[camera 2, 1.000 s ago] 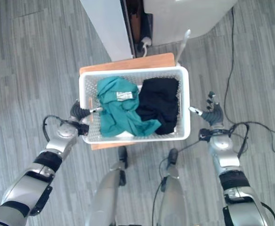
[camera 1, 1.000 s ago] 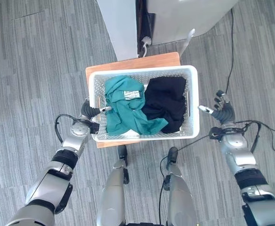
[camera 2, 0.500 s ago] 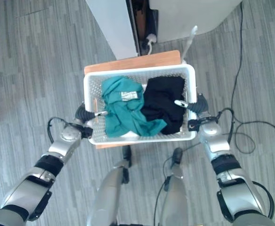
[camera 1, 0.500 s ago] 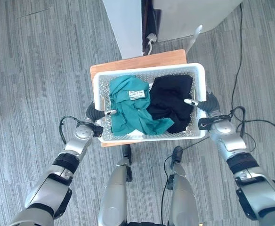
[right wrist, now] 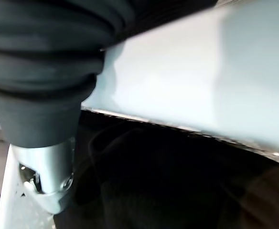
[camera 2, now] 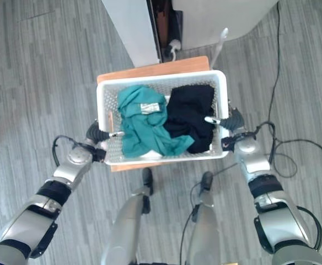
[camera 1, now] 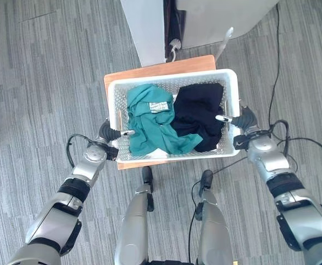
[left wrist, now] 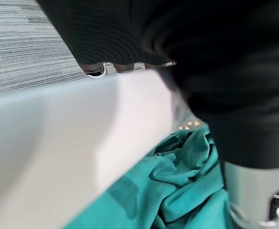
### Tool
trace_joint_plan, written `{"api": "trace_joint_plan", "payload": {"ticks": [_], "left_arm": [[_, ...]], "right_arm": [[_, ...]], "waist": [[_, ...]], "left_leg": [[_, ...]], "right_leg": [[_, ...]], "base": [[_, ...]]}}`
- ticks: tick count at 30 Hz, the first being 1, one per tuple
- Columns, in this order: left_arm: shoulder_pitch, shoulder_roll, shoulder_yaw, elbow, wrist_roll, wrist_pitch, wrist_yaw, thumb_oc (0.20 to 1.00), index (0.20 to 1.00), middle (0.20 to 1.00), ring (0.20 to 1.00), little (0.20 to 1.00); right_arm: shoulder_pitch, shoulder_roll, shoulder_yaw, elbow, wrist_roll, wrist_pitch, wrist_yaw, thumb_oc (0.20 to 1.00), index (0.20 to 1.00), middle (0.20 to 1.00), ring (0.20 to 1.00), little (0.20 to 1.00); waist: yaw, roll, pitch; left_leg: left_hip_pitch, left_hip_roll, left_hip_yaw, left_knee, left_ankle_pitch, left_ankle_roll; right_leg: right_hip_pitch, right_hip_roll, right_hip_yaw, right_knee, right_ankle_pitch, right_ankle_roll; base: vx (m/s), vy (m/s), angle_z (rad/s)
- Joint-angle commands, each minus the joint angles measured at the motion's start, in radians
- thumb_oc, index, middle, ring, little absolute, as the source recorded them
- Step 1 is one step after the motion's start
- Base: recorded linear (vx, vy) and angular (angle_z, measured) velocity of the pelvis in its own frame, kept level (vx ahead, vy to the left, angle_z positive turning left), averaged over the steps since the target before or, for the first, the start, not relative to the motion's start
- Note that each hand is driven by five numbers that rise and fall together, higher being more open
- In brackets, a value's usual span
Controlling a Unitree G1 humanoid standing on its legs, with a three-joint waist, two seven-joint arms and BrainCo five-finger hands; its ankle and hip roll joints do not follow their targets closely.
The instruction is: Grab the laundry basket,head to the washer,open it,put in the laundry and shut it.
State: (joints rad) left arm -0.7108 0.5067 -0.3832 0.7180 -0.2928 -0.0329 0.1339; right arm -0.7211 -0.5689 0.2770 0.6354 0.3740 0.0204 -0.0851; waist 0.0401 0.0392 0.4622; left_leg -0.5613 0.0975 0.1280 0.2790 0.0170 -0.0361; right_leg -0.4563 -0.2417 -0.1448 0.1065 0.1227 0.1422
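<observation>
The white laundry basket (camera 1: 231,83) sits on a small wooden table (camera 1: 150,72) on the grey floor (camera 1: 39,83). Inside it lie a teal cloth (camera 1: 153,124) and a black cloth (camera 1: 197,113), side by side. The left hand (camera 1: 110,134) and right hand (camera 1: 241,120) are each at a basket side, thumb over the rim, fingers open.
</observation>
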Motion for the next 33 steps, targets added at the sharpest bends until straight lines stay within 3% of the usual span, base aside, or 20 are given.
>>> {"api": "trace_joint_plan", "payload": {"ticks": [1,2,3,5,6,8,9,12,13,20,28,33], "left_arm": [[-0.017,0.021,-0.019,0.045,0.039,0.002,-0.003,0.705,0.705,0.705,0.705,0.705],[-0.024,0.018,-0.028,0.053,0.038,0.002,-0.007,0.583,0.583,0.583,0.583,0.583],[-0.032,0.020,-0.036,0.057,0.038,0.001,-0.012,0.504,0.504,0.504,0.504,0.504],[-0.041,0.026,-0.059,0.058,0.050,0.007,-0.027,0.401,0.401,0.401,0.401,0.401],[-0.046,0.034,-0.071,0.052,0.062,0.009,-0.032,0.200,0.200,0.200,0.200,0.200],[-0.066,0.044,-0.092,0.053,0.082,0.014,-0.039,0.200,0.200,0.200,0.200,0.200],[-0.073,0.056,-0.098,0.042,0.095,0.017,-0.042,0.200,0.200,0.200,0.200,0.200],[-0.075,0.090,-0.111,-0.002,0.143,0.022,-0.055,0.200,0.200,0.200,0.200,0.200],[-0.076,0.100,-0.111,-0.017,0.158,0.020,-0.056,0.200,0.200,0.200,0.200,0.200],[-0.061,0.118,-0.116,-0.069,0.253,0.032,-0.055,0.200,0.200,0.200,0.200,0.200],[0.030,0.116,-0.057,-0.132,0.243,0.027,-0.058,0.200,0.200,0.200,0.200,0.200],[0.140,0.125,0.012,-0.221,0.207,0.021,-0.083,0.200,0.200,0.200,0.200,0.200]], "right_arm": [[0.016,-0.044,0.040,-0.023,-0.011,-0.004,0.017,1.000,1.000,1.000,1.000,1.000],[0.008,-0.045,0.047,-0.022,-0.005,-0.007,0.019,1.000,1.000,1.000,1.000,1.000],[0.004,-0.050,0.053,-0.024,-0.003,-0.009,0.024,0.931,0.931,0.931,0.931,0.931],[-0.006,-0.055,0.066,-0.030,0.004,-0.008,0.035,0.620,0.620,0.620,0.620,0.620],[-0.010,-0.061,0.072,-0.034,0.006,-0.008,0.040,0.504,0.504,0.504,0.504,0.504],[-0.017,-0.070,0.083,-0.038,0.005,-0.007,0.047,0.231,0.231,0.231,0.231,0.231],[-0.017,-0.076,0.089,-0.052,-0.006,-0.005,0.052,0.200,0.200,0.200,0.200,0.200],[-0.007,-0.093,0.084,-0.101,-0.043,-0.001,0.058,0.200,0.200,0.200,0.200,0.200],[0.000,-0.095,0.077,-0.117,-0.052,0.000,0.060,0.200,0.200,0.200,0.200,0.200],[0.048,-0.088,0.016,-0.191,-0.085,-0.002,0.041,0.200,0.200,0.200,0.200,0.200],[0.140,-0.072,-0.053,-0.256,-0.095,-0.008,0.026,0.200,0.200,0.200,0.200,0.200],[0.259,-0.077,-0.127,-0.310,-0.103,-0.003,0.040,0.200,0.200,0.200,0.200,0.200]], "waist": [[0.020,-0.011,-0.033],[0.019,-0.012,-0.033],[0.018,-0.012,-0.032],[0.017,-0.013,-0.030],[0.017,-0.013,-0.030],[0.015,-0.013,-0.030],[0.015,-0.013,-0.029],[0.014,-0.013,-0.027],[0.012,-0.014,-0.021],[0.015,-0.016,-0.015],[0.015,-0.016,-0.026],[0.009,-0.019,-0.064]], "left_leg": [[-0.072,0.021,-0.054,0.026,-0.037,-0.051],[-0.072,0.022,-0.054,0.024,-0.036,-0.051],[-0.074,0.022,-0.054,0.024,-0.036,-0.051],[-0.076,0.024,-0.054,0.025,-0.034,-0.052],[-0.078,0.026,-0.055,0.024,-0.033,-0.052],[-0.081,0.027,-0.057,0.026,-0.033,-0.052],[-0.083,0.028,-0.058,0.028,-0.034,-0.052],[-0.087,0.029,-0.061,0.029,-0.033,-0.052],[-0.100,0.025,-0.057,0.028,-0.004,-0.044],[-0.110,0.033,-0.066,0.029,-0.004,-0.044],[-0.100,0.037,-0.066,0.025,-0.010,-0.046],[-0.049,0.044,-0.066,0.017,-0.025,-0.049]], "right_leg": [[-0.013,-0.080,-0.009,0.072,-0.015,0.040],[-0.015,-0.079,-0.007,0.072,-0.014,0.040],[-0.018,-0.078,-0.006,0.073,-0.015,0.040],[-0.022,-0.077,-0.005,0.075,-0.015,0.041],[-0.024,-0.076,-0.004,0.075,-0.014,0.041],[-0.026,-0.075,-0.004,0.077,-0.017,0.041],[-0.028,-0.074,-0.003,0.078,-0.017,0.041],[-0.036,-0.074,0.000,0.083,-0.020,0.042],[-0.046,-0.078,-0.003,0.079,0.002,0.036],[-0.055,-0.075,-0.007,0.090,-0.010,0.033],[-0.054,-0.069,-0.006,0.092,-0.016,0.029],[-0.018,-0.060,0.000,0.094,-0.034,0.024]], "base": [[0.00,0.000,0.00],[0.00,0.000,0.00],[0.00,0.000,0.00],[0.00,0.000,0.00],[0.00,0.000,0.00],[0.00,0.000,0.00],[0.00,0.000,0.00],[-0.02,0.006,0.01],[-0.07,0.013,0.00],[0.00,-0.008,0.00],[0.00,-0.003,0.00],[0.04,-0.023,-0.02]]}}
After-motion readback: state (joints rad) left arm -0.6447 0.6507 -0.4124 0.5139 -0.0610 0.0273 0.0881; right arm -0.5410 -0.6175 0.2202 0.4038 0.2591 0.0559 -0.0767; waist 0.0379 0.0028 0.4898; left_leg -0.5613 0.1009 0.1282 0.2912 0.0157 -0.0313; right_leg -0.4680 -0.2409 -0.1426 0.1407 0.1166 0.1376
